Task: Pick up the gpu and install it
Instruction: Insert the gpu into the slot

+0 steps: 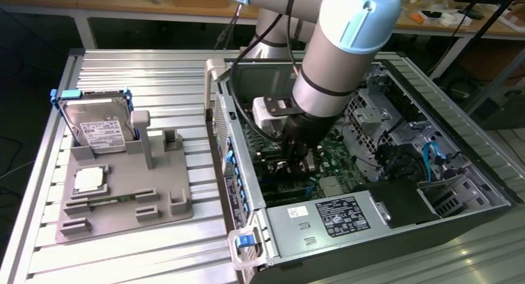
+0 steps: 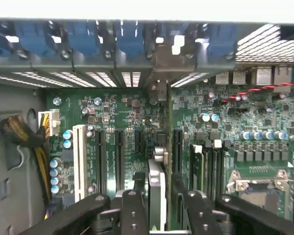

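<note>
Gripper (image 2: 162,198) straddles the gpu (image 2: 156,191) inside the open case (image 1: 459,173). The case lies on its side on the table (image 1: 147,69), toward the exterior view's right. In the wrist view the gpu shows edge-on as a thin gray strip. It stands upright on the board (image 2: 112,112) among the black slots, in line with the blue latches (image 2: 130,41) at the case wall. Whether it is pressed fully home I cannot tell. One finger (image 2: 133,208) sits just beside the card and the other stands clear of it across a dark gap, so the hand is released, not clamping. The arm (image 1: 345,50) comes down into the case from above. On the exterior view's left, well apart from the case, a gray holder (image 1: 123,204) carries the drive (image 1: 98,131) upright and the chip (image 1: 88,181) flat.
</note>
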### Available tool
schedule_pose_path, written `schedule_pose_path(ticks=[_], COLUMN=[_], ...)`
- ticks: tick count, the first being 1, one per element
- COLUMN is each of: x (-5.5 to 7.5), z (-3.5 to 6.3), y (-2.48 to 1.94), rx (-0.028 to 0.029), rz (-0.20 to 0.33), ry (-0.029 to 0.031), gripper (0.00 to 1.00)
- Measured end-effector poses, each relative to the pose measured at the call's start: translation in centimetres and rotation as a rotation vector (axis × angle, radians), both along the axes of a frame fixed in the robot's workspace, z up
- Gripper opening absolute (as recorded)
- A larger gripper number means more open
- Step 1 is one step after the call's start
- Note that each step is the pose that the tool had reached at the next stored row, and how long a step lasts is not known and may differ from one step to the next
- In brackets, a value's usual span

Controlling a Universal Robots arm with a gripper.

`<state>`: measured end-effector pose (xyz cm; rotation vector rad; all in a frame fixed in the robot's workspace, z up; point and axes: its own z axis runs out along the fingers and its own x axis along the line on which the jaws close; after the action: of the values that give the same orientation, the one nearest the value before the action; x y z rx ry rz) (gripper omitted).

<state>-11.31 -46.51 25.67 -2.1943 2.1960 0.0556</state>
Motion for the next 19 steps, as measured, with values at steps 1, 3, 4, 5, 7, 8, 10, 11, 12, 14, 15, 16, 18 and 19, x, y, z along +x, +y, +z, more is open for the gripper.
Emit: schedule_pose_path(ticks=[1, 3, 4, 5, 7, 8, 10, 11, 12, 14, 15, 16, 18, 19], x=[0.0, 0.0, 0.0, 0.0, 0.0, 0.0, 0.0, 0.0, 0.0, 0.0, 0.0, 0.0, 0.0, 0.0], z=[0.29, 0.83, 1.11, 1.33, 1.86, 2.16, 2.40, 2.39, 2.39, 2.39, 2.40, 2.40, 2.40, 2.40], y=[0.01, 0.03, 0.04, 0.05, 0.06, 0.08, 0.08, 0.08, 0.08, 0.08, 0.08, 0.08, 0.08, 0.08], rx=[0.0000, -0.0002, -0.0002, -0.0002, -0.0004, -0.0007, -0.0008, -0.0006, -0.0006, -0.0006, -0.0007, -0.0007, -0.0007, -0.0008], rz=[0.000, 0.000, 0.000, 0.000, 0.000, 0.000, 0.000, 0.000, 0.000, 0.000, 0.000, 0.000, 0.000, 0.000], ry=[-0.0032, -0.0092, -0.0125, -0.0149, -0.0198, -0.0221, -0.0269, -0.0273, -0.0274, -0.0274, -0.0273, -0.0274, -0.0273, -0.0273], gripper=[0.35, 0.35, 0.35, 0.35, 0.35, 0.35, 0.35, 0.33, 0.33, 0.20, 0.14, 0.14, 0.11, 0.11])
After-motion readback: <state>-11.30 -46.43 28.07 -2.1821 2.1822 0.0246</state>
